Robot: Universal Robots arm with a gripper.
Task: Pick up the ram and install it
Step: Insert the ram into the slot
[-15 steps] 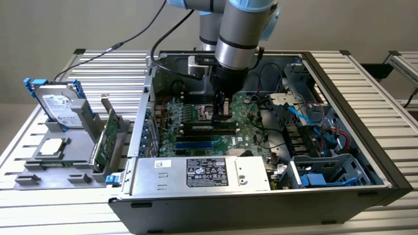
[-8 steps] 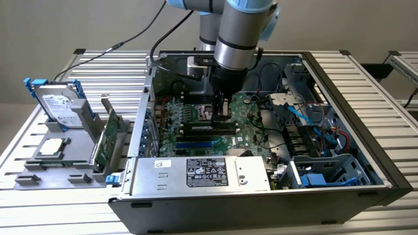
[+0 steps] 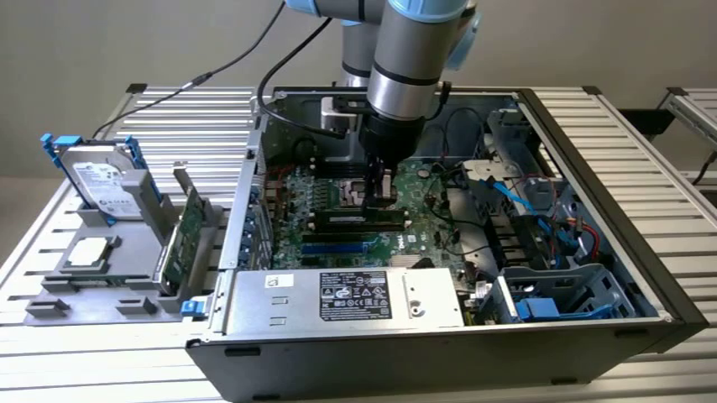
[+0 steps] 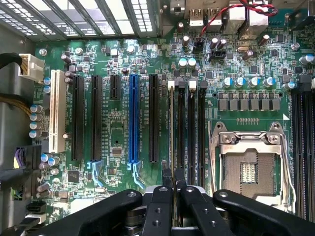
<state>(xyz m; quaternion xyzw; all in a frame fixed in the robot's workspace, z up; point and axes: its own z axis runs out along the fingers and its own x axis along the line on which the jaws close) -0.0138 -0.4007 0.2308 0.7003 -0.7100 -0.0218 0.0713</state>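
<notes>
The ram (image 3: 358,218), a narrow green stick with dark chips, stands on edge on the motherboard inside the open computer case (image 3: 627,243). In the wrist view the ram (image 4: 171,128) shows edge-on as a thin pale strip in the memory slot nearest the long black expansion slots. Beside it run three more black memory slots (image 4: 192,128). My gripper (image 3: 379,201) hangs straight down over the ram's top edge. Seen from the wrist, the gripper (image 4: 174,174) has its fingers drawn close together on that edge.
An open CPU socket (image 4: 248,167) lies beside the memory slots, and a blue expansion slot (image 4: 133,123) on the other side. The power supply (image 3: 348,294) and cables (image 3: 526,201) crowd the case. Outside, a grey fixture (image 3: 101,285) holds a hard drive (image 3: 101,180) and a green card (image 3: 183,239).
</notes>
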